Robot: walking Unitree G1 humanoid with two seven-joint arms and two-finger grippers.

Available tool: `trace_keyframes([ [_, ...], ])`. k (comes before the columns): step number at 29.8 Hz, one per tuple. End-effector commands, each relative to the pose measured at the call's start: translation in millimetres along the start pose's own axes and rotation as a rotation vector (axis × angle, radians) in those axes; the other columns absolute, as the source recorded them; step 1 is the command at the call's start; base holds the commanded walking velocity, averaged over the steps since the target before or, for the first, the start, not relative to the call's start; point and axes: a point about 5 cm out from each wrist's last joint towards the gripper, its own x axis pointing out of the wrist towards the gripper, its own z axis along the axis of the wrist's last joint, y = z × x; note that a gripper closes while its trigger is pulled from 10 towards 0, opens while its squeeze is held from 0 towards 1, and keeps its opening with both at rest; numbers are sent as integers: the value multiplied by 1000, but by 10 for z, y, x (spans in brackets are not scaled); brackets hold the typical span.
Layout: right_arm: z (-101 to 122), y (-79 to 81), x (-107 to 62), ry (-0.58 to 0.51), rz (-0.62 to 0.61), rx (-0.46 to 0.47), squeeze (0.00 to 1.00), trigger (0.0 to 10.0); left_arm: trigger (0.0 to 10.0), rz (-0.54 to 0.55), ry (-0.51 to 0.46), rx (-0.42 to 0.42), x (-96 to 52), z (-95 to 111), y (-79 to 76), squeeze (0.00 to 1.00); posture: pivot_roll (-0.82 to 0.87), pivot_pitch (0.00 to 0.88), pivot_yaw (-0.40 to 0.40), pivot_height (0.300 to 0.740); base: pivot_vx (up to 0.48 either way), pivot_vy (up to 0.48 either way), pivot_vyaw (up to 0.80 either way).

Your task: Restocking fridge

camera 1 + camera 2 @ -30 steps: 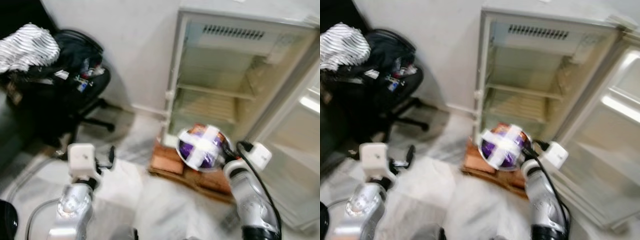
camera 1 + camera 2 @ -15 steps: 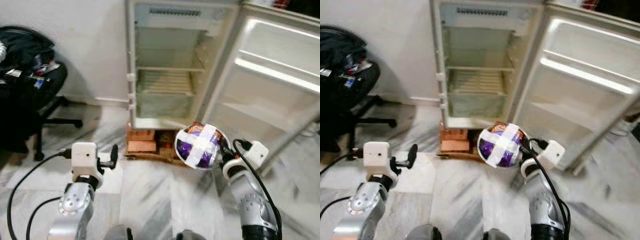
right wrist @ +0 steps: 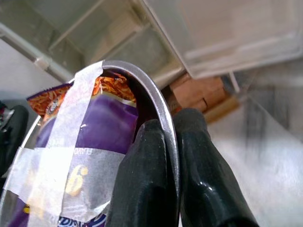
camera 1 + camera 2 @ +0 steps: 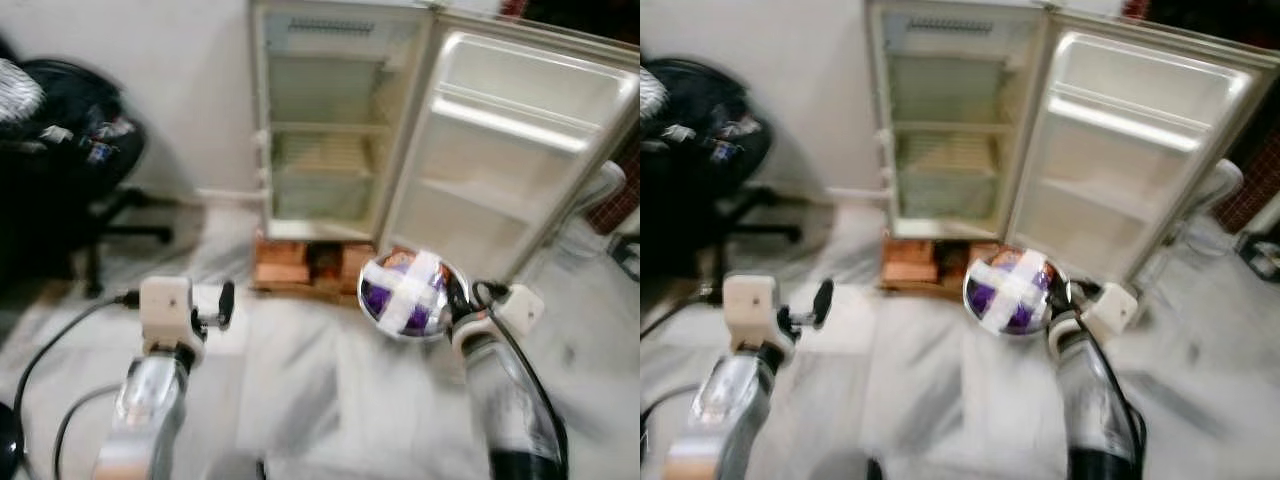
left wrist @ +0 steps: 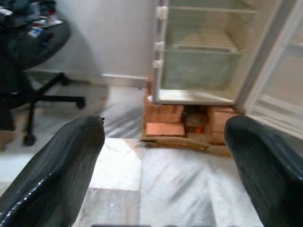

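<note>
**Bowl held only by its rim**

Fridge (image 4: 340, 130) stands open ahead, close to me, door (image 4: 500, 170) swung to the right, shelves bare. My right claw (image 3: 173, 142) is closed on the thin rim of the steel bowl (image 4: 410, 295), with a purple snack packet (image 3: 90, 142) taped inside. My left claw (image 5: 163, 137) is spread open and holds nothing. With such a narrow pinch, I think the bowl can swing or slip while I walk, or knock the door.

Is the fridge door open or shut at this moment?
Open. The fridge door is swung wide to the right, exposing the fridge interior with bare shelves, while the right gripper pinches a steel bowl.
</note>
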Motion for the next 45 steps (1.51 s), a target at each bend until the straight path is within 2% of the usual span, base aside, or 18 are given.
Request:
trace_keyframes([
  [1,99,29,17,-37,12,-5,0,10000,10000,-6,-28,9,42,78,8,0,127,56,-53,740,0,0,0],
  [6,104,30,15,-40,13,-9,0,10000,10000,-6,-27,13,60,75,10,0,124,53,-55,740,0,63,0],
  [18,80,9,3,-32,8,-15,0,10000,10000,-53,-25,9,66,66,-28,0,119,52,-51,740,0,480,0],
  [45,96,-20,-4,-36,-6,-33,0,10000,10000,-98,-22,-2,54,49,-57,0,115,56,-56,740,0,403,-771],
])
